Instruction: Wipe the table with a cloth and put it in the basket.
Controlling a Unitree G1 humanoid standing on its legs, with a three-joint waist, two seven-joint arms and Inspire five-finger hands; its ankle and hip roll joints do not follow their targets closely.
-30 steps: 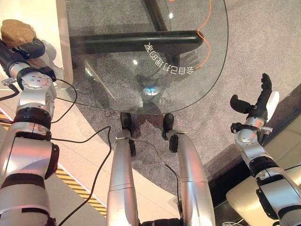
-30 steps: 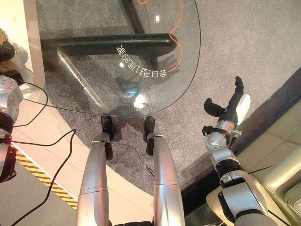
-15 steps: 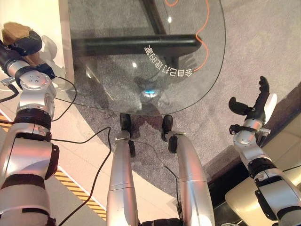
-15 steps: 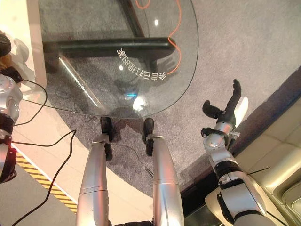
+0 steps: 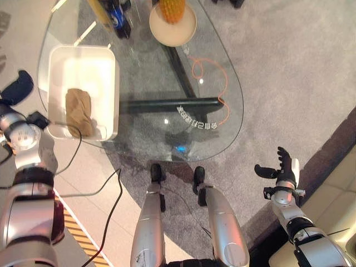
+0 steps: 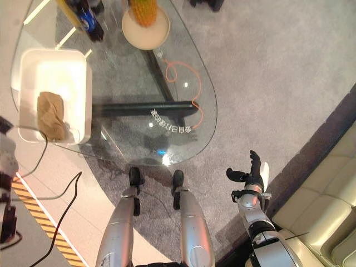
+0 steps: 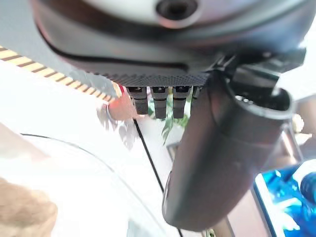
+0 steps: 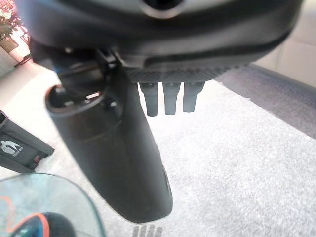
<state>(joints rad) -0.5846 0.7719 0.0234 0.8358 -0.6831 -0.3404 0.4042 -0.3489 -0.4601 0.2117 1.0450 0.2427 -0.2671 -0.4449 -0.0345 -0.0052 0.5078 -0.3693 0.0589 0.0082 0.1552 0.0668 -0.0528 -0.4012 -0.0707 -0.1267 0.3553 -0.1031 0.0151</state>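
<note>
Rounded glass worktop (image 5: pixel 144 119), clear, on a dark frame, above grey carpet (image 5: pixel 289 67). White rectangular basket (image 5: pixel 108 83) with smooth walls at the left edge of the worktop. Brown crumpled cloth (image 5: pixel 79 111) lying inside the basket, toward its near end, touched by neither hand. Left hand (image 5: pixel 16 89) just beside the basket's left wall, outside it, fingers straight and relaxed, holding nothing. Right hand (image 5: pixel 281 169) well apart from the cloth, over the carpet to the right of the worktop, fingers spread straight, thumb out, holding nothing. Round pale bowl (image 5: pixel 173 25) with a yellow bumpy fruit (image 5: pixel 172 8) at the far end. Thin orange cord (image 5: pixel 208 75) curling on the glass.
</note>
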